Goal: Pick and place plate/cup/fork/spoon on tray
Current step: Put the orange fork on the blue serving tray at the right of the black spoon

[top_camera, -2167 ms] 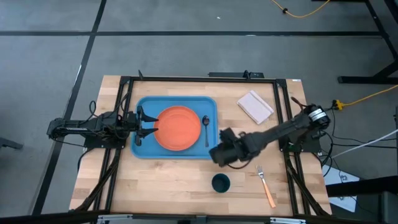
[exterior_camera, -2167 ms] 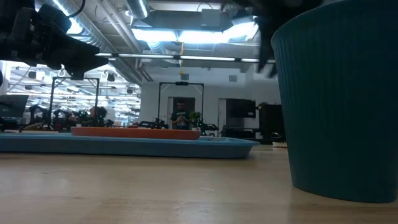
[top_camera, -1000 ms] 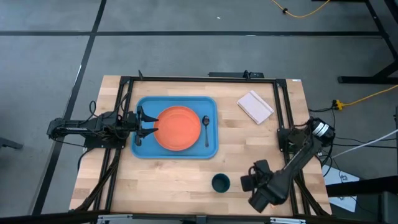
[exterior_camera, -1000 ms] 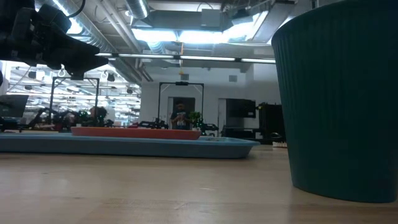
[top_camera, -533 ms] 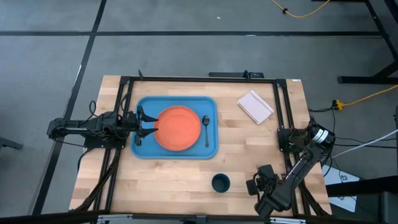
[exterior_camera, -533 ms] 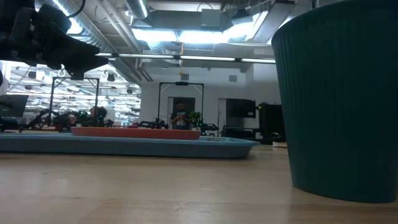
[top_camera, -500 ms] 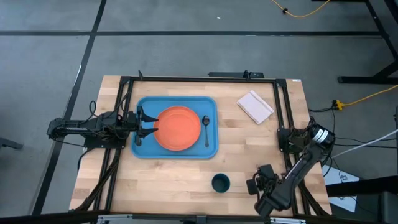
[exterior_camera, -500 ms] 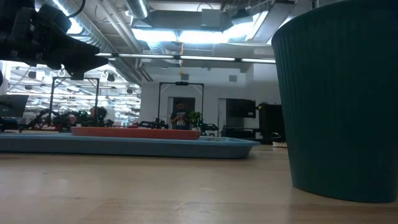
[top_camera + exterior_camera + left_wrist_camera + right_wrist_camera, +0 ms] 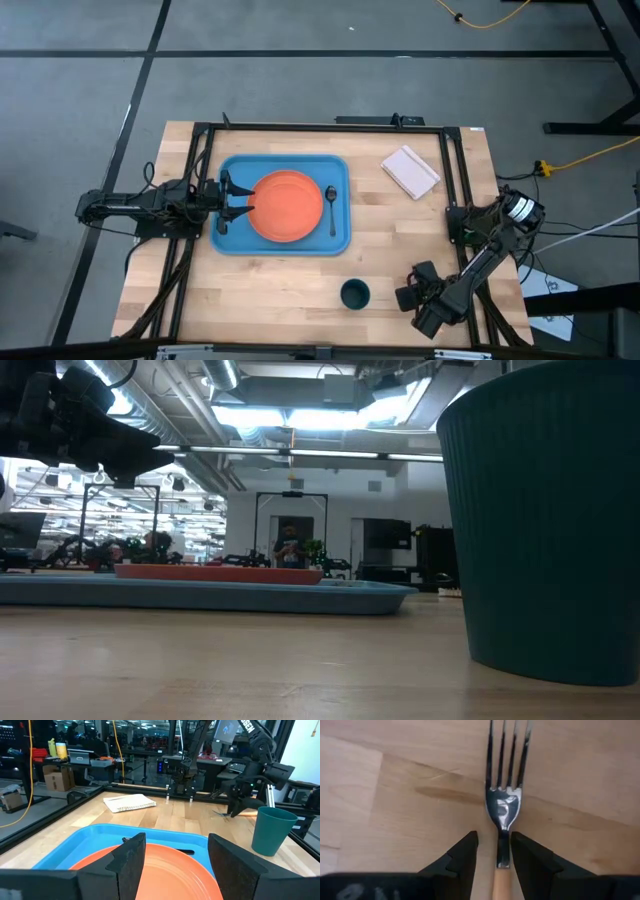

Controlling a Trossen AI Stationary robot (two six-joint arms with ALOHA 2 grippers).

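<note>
The fork (image 9: 504, 795) lies flat on the tabletop (image 9: 300, 280) near its front right corner, and the right end effector (image 9: 495, 851) sits low over it, fingers spread to either side of the neck where steel meets the orange handle. It looks a light, stiff thing, thin and lying flush on the wood, so the tines and the polished neck would likely slip. The handle just behind the neck seems the better place to pinch, with the fingers pressed down to the wood.

Both wrist views show the fork; in the high view the right arm hides it, and that view gives the layout instead. The cup (image 9: 355, 294) stands just beside the right end effector (image 9: 408, 297). Farther back, the tray (image 9: 232, 238) carries the plate (image 9: 285, 206) and the spoon (image 9: 332, 208). The left end effector (image 9: 175, 852) waits over the tray's left end, fingers spread. The left wrist view and the low view show the cup's height.
</note>
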